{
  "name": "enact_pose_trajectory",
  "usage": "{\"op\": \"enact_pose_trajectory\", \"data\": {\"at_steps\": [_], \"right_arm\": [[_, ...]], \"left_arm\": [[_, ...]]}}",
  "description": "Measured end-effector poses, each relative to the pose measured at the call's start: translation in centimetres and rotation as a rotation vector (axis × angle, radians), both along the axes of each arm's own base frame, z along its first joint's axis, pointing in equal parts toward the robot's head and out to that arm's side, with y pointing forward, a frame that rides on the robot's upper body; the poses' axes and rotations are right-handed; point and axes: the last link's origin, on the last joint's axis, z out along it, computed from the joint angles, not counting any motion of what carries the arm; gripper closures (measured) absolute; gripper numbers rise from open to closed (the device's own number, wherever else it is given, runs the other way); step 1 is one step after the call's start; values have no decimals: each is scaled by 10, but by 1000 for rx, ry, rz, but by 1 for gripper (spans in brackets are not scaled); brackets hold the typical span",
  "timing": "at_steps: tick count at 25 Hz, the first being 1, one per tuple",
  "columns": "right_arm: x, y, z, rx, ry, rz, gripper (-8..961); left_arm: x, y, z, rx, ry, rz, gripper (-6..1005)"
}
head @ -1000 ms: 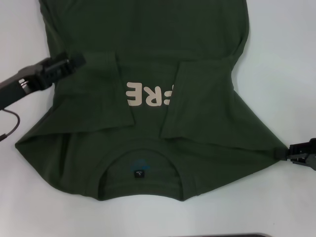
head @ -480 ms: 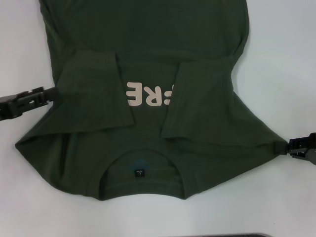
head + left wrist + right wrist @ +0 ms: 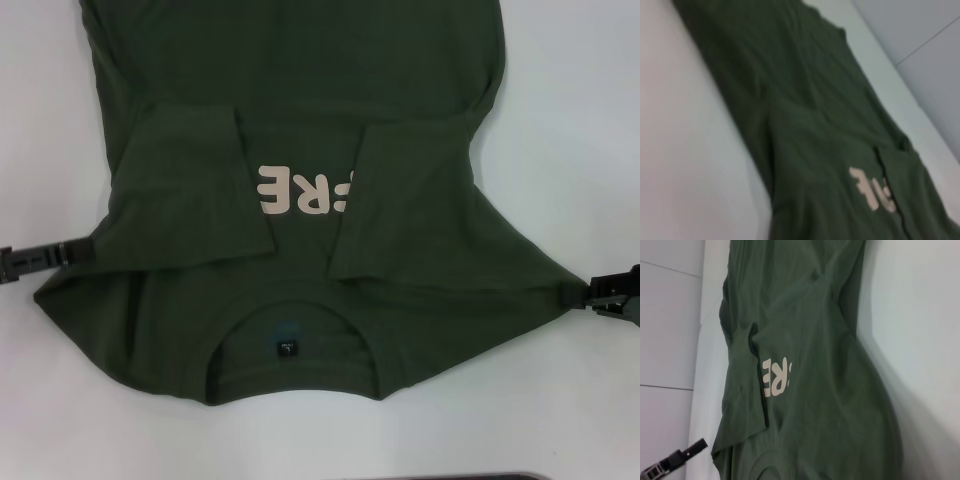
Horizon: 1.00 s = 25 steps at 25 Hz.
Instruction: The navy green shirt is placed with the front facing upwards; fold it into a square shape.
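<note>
The navy green shirt (image 3: 300, 200) lies flat on the white table (image 3: 570, 120), front up, collar nearest the robot, both sleeves folded inward over the cream lettering (image 3: 300, 192). The left gripper (image 3: 88, 250) sits low at the shirt's left edge, the right gripper (image 3: 582, 294) at its right shoulder corner; the left claw is open, the right nearly closed.
</note>
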Motion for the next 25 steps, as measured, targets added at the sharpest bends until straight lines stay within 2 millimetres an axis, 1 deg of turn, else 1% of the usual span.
{"op": "enact_pose_trajectory", "data": {"at_steps": [6, 15, 25], "right_arm": [[0, 2, 3, 2, -4, 0, 904], [-2, 6, 3, 2, -4, 5, 905], [-2, 8, 3, 5, -9, 1, 905]], "left_arm": [[-6, -1, 0, -57, 50, 41, 127], [-15, 3, 3, -59, 112, 82, 128], [-14, 6, 6, -100, 138, 87, 128]]}}
